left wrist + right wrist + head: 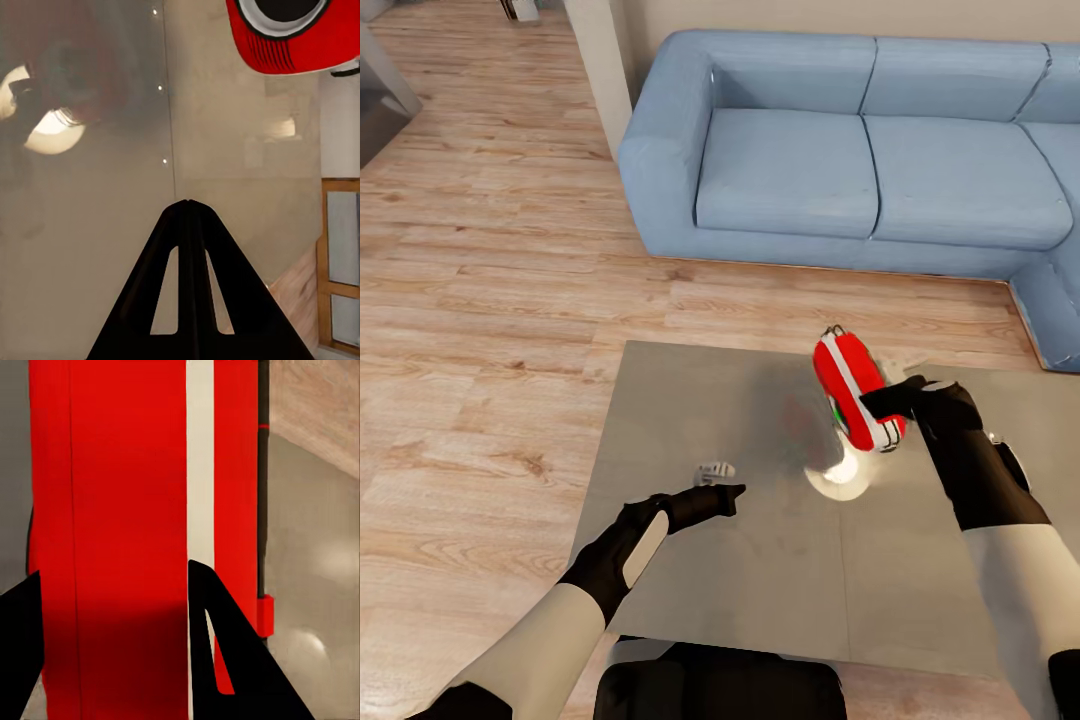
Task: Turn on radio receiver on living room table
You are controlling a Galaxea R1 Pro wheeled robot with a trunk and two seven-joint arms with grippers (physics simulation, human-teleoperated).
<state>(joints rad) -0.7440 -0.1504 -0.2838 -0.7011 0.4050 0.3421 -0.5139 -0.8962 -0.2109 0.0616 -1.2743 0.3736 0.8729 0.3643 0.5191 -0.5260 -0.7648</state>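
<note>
Closest to you, your two white-sleeved arms with black grippers reach out over the low rectangular table (690, 580), whose glossy grey-taupe top mirrors a ceiling light. Beyond it lie the light wood plank floor (490, 260) and the blue sectional sofa (860, 170) of the living room.

The small red radio receiver (852, 388) with white stripes is lifted off the tabletop, tilted, towards the table's far right. Your right gripper (887, 398) clamps it, one finger on each side of the red body, probably to steady it and present its dial. Your left gripper (728, 497) hovers above the table's middle, well apart from the radio, fingers pressed together and holding nothing; its wrist view shows the radio's round dark dial (289, 11) ahead, so it seems poised to press the switch.
</note>
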